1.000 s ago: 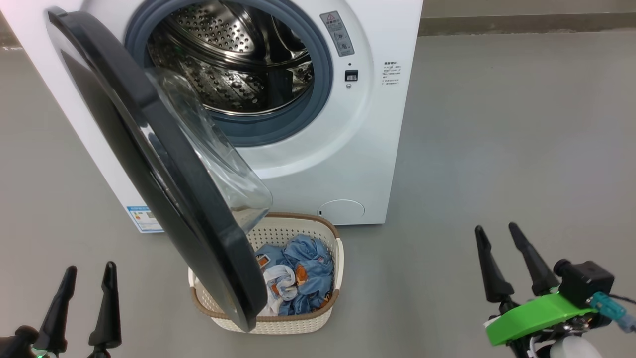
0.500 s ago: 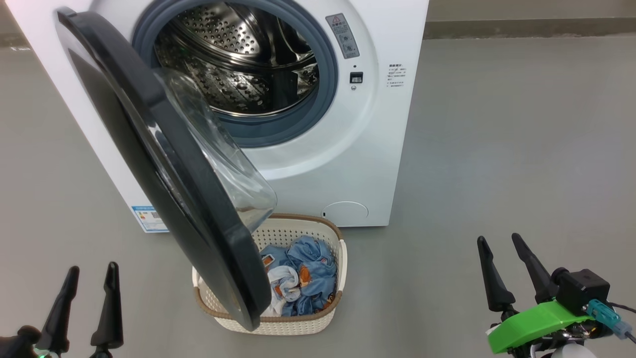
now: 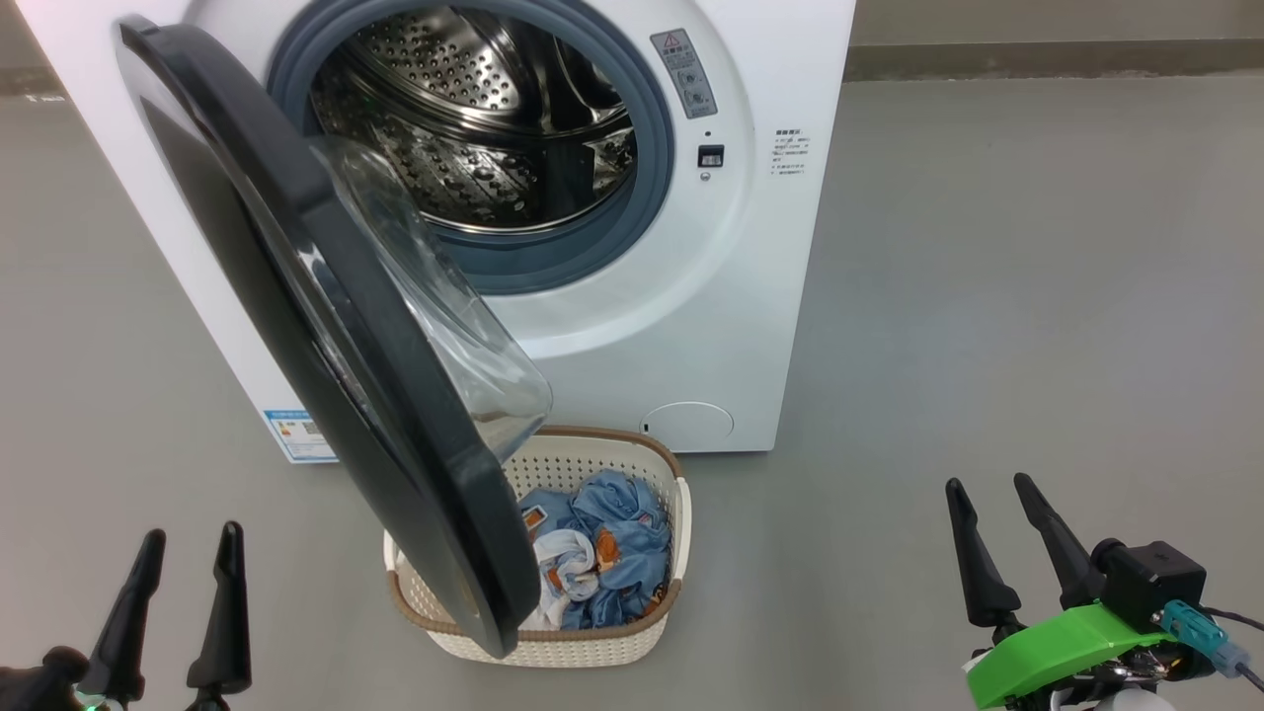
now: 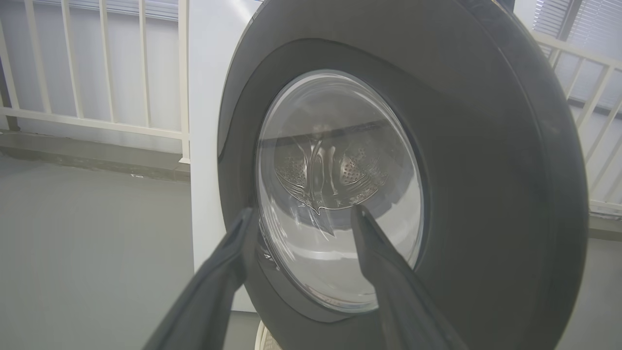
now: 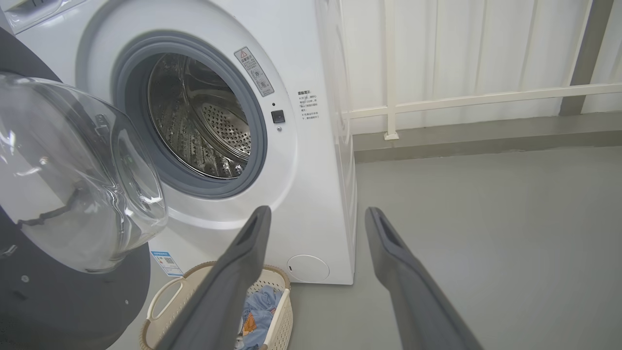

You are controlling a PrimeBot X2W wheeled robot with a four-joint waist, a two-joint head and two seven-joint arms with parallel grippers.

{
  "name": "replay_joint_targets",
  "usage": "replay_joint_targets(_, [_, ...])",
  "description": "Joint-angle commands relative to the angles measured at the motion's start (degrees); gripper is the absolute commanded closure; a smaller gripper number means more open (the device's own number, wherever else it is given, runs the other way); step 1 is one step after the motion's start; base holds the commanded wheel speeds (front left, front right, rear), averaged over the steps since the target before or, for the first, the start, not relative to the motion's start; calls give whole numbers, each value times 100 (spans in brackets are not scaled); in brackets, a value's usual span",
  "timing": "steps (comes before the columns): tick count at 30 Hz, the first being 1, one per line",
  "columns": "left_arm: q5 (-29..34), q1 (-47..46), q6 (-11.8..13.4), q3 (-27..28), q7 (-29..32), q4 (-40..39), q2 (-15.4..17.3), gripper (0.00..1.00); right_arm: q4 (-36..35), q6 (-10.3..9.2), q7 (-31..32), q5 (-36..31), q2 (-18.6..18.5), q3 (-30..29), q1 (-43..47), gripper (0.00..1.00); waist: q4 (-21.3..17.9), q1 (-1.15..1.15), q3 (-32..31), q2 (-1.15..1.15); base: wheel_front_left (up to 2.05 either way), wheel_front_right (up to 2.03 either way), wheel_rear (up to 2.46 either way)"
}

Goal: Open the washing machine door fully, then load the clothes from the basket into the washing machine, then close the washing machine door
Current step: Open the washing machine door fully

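The white washing machine [image 3: 711,316] stands ahead with its steel drum [image 3: 474,128] exposed. The washing machine door [image 3: 326,326], a black ring with a bulging glass bowl [image 3: 444,326], hangs partly open from the left and juts out over the basket's left half. The basket [image 3: 592,435] sits on the floor against the machine's front, holding the clothes [image 3: 612,553], light blue with a white piece. My left gripper [image 3: 193,530] is open at the lower left, facing the door's outer face [image 4: 486,146]. My right gripper [image 3: 986,481] is open at the lower right, well apart from the basket [image 5: 277,287].
Grey floor [image 3: 987,296] spreads to the right of the machine and around the basket. A white railing [image 5: 437,102] on a low kerb runs behind the machine. A round flap [image 3: 688,423] sits low on the machine's front.
The head camera has shifted slightly, nudging the whole scene right. My right gripper has drawn a little lower in the head view. Door, basket and clothes have not moved.
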Motion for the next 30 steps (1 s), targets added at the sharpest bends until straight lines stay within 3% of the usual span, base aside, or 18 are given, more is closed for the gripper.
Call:
replay_joint_targets(1, [-16, -129, -12, 198, -37, -92, 128, 0, -104, 25, -71, -93, -64, 122, -94, 0, -1, 0, -4, 0, 0, 0, 0])
replay_joint_targets(19, [-7, -163, -12, 119, -37, -1, 121, 0, -27, 25, -71, -24, -129, 208, -120, 0, -39, 0, -58, 0, 0, 0, 0])
replay_joint_targets(20, [-7, -166, -12, 114, -37, 4, 119, 53, -27, 25, -71, -22, -127, 212, -118, 0, -41, 0, -64, 0, 0, 0, 0])
replay_joint_targets(22, [-8, -178, -12, 104, -37, -1, 115, 100, -29, 25, -71, -17, -127, 219, -115, 0, -46, 0, -74, 0, 0, 0, 0])
replay_joint_targets(30, [63, -270, -12, 185, -37, -494, 67, 100, -41, 25, -71, 10, -138, 244, -124, 0, -72, 0, -90, 0, 0, 0, 0])
